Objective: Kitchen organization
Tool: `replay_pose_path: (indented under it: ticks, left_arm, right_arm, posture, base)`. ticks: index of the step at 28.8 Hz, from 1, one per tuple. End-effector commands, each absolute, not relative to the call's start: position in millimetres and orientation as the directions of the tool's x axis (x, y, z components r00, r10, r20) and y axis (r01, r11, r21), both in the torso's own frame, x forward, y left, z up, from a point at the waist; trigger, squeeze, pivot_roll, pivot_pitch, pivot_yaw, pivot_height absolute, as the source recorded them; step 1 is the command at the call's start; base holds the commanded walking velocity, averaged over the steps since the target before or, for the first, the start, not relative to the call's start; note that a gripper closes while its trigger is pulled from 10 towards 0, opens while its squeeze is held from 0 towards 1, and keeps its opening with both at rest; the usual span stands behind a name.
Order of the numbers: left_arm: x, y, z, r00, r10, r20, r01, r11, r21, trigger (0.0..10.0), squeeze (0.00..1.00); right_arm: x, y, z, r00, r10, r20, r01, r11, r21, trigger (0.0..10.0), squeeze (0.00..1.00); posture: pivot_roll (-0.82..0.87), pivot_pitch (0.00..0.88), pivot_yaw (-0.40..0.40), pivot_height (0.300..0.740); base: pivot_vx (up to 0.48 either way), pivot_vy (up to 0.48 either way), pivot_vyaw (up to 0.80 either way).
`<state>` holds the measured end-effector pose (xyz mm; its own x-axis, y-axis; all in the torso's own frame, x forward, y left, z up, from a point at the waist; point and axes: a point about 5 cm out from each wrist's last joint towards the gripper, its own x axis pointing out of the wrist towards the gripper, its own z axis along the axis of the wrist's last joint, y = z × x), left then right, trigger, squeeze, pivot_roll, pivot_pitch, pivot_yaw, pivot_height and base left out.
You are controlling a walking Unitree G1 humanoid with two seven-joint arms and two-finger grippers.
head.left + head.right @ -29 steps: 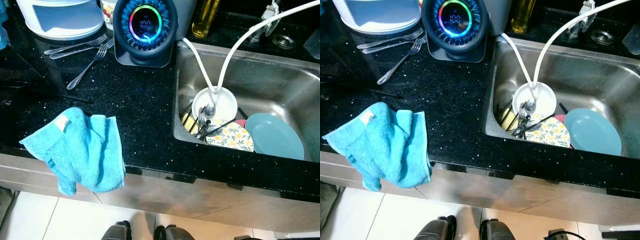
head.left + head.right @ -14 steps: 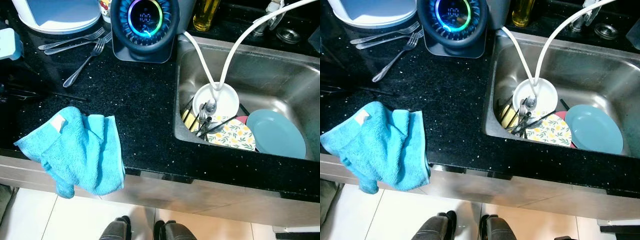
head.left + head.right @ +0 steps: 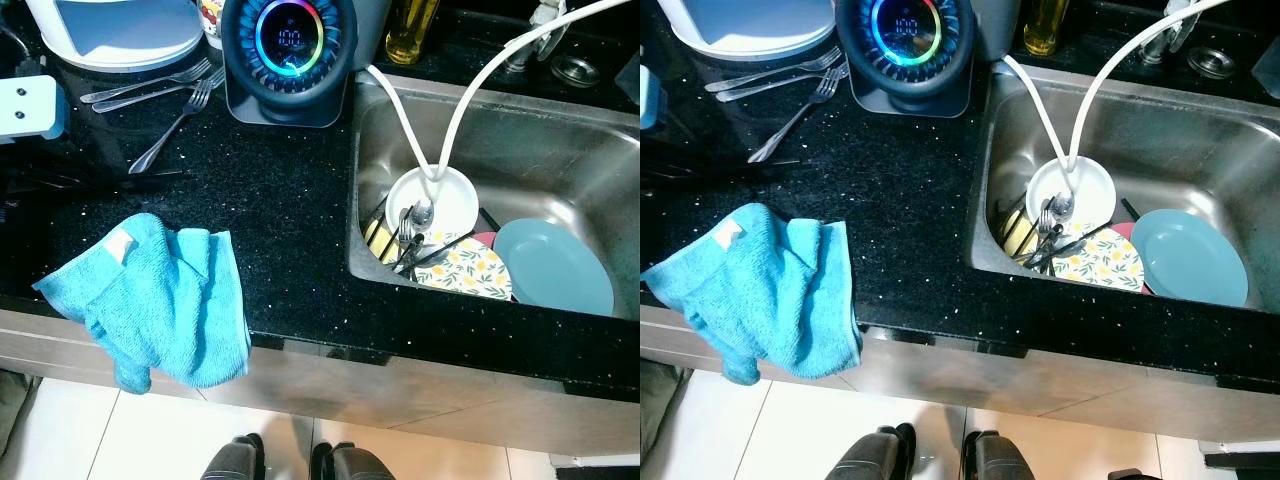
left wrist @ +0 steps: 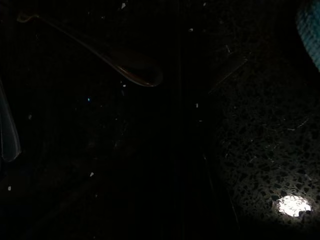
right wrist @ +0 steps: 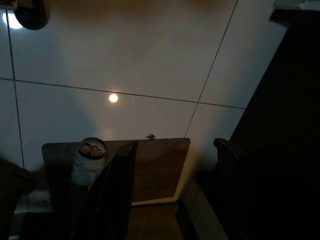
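Observation:
Three forks (image 3: 168, 112) lie on the black speckled counter (image 3: 290, 220) in front of a white appliance. My left gripper (image 3: 158, 176) reaches in low from the left, its black fingers just short of the nearest fork's handle. In the dark left wrist view, a fork handle (image 4: 125, 72) is faintly visible. A crumpled blue towel (image 3: 150, 300) hangs over the counter's front edge. In the steel sink (image 3: 560, 150) are a white plate (image 3: 445, 200), cutlery (image 3: 408, 235), a floral plate (image 3: 465, 272) and a blue plate (image 3: 552, 268). My right gripper (image 5: 175, 190) hangs open over the floor tiles.
A round black appliance with a glowing colour ring (image 3: 290, 55) stands behind the forks. A white appliance (image 3: 120, 25) sits at the back left. Two white hoses (image 3: 470, 100) drop into the sink. An oil bottle (image 3: 412, 30) stands behind the sink. My feet (image 3: 290, 462) are on the tiled floor.
My left arm's white wrist block has come into view at the left edge, and its fingers have moved down towards the forks. The camera shifted slightly.

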<state>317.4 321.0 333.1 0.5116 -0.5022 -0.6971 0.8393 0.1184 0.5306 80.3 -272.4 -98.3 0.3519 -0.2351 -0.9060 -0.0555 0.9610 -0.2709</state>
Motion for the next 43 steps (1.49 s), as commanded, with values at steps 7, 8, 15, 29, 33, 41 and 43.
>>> replay_pose_path:
  ticks: [7,8,15,29,33,41,43]
  left_arm:
    - [321,322,303,0.419,-0.469,-0.777,0.9,0.107,0.422,0.0,0.0]
    - [323,318,309,0.442,-0.515,-0.735,0.887,0.13,0.443,0.0,0.0]
    - [329,297,351,0.494,-0.742,-0.454,0.827,0.24,0.508,0.0,0.0]
    - [314,279,394,0.372,-0.917,-0.146,0.842,0.268,0.468,0.0,0.0]
    - [309,270,410,0.273,-0.962,0.025,0.856,0.255,0.449,0.0,0.0]
    - [315,239,405,0.161,-0.948,0.276,0.866,0.27,0.421,0.0,0.0]
    - [321,227,401,0.176,-0.907,0.382,0.864,0.328,0.382,0.0,0.0]
  right_arm:
    - [78,-270,-100,0.336,-0.24,-0.911,-0.046,0.962,-0.27,10.0,0.0]
    - [79,-268,-100,0.338,-0.238,-0.911,-0.046,0.962,-0.268,10.0,0.0]
    - [81,-265,-101,0.34,-0.233,-0.911,-0.043,0.964,-0.263,10.0,0.0]
    - [91,-258,-101,0.354,-0.225,-0.908,-0.039,0.966,-0.254,10.0,0.0]
    - [93,-256,-101,0.359,-0.221,-0.907,-0.036,0.968,-0.25,10.0,0.0]
    - [101,-252,-101,0.373,-0.213,-0.903,-0.034,0.97,-0.243,10.0,0.0]
    - [102,-252,-100,0.378,-0.213,-0.901,-0.034,0.969,-0.243,10.0,0.0]
  posture:
    - [0.02,0.268,-0.052,0.74]
    - [0.02,0.266,-0.048,0.74]
    - [0.03,0.258,-0.043,0.74]
    - [0.05,0.234,-0.04,0.74]
    - [0.05,0.229,-0.037,0.74]
    - [0.06,0.212,-0.047,0.74]
    - [0.06,0.21,-0.047,0.74]
  base:
    - [0.0,0.0,0.0]
    - [0.0,0.0,0.0]
    - [0.0,0.0,0.0]
    - [0.0,0.0,0.0]
    - [0.0,0.0,0.0]
    - [0.0,0.0,0.0]
    - [0.0,0.0,0.0]
